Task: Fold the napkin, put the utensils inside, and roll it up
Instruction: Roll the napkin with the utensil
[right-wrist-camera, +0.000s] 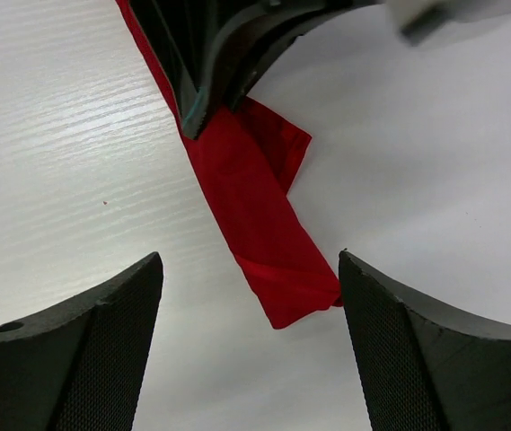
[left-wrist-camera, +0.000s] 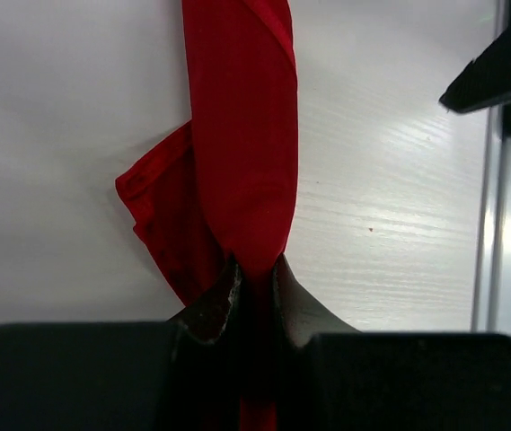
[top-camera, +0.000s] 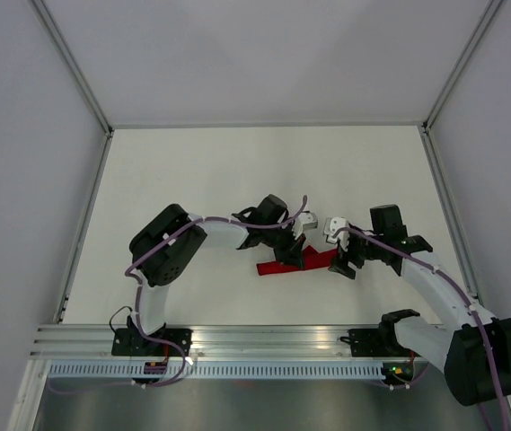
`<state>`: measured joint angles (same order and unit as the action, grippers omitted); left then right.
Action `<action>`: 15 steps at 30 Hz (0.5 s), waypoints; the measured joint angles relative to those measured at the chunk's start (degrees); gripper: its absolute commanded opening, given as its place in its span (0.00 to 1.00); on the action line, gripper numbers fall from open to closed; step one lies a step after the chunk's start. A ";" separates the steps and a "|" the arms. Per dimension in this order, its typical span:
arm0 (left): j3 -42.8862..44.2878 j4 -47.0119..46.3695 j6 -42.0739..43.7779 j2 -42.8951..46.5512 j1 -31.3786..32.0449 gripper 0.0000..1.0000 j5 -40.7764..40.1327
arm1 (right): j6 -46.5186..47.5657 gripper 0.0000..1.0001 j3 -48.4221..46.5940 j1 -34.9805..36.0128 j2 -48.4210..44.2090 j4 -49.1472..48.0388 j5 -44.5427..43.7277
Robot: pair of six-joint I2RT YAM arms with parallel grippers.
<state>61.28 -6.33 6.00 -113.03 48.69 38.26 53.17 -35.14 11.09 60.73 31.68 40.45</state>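
Napkin (right-wrist-camera: 257,211) lies rolled narrow on bench (top-camera: 192,171), between my hands. Left hand (left-wrist-camera: 255,269) pinches middle of roll. Right hand (right-wrist-camera: 251,260) spread wide over one end, touching nothing. Cloth light, limp, slick; likely to unroll. Best grip: across roll, trapping flap (left-wrist-camera: 161,215).

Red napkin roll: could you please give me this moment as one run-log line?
item: rolled shiny red satin napkin | left pincer: shut on napkin | right pincer: open, flanking roll's end | utensils: not visible

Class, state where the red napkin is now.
Top view: the napkin lies mid-table, pinched by the left end effector, its right end by the open right end effector.
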 measured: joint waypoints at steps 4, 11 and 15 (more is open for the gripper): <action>4.55 3.96 -2.05 -3.98 -2.10 0.02 7.41 | -0.42 0.84 3.87 2.51 -1.60 -4.68 -1.42; 8.57 8.57 -4.31 -8.26 -3.56 0.02 16.02 | -2.25 0.82 8.33 14.78 1.53 -15.15 -9.25; 10.34 11.87 -5.18 -10.14 -4.28 0.02 19.74 | -2.69 0.77 8.98 19.04 4.76 -18.60 -12.52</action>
<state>71.61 5.54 0.82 -123.17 44.40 58.00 50.48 -26.15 30.13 65.49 13.08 27.92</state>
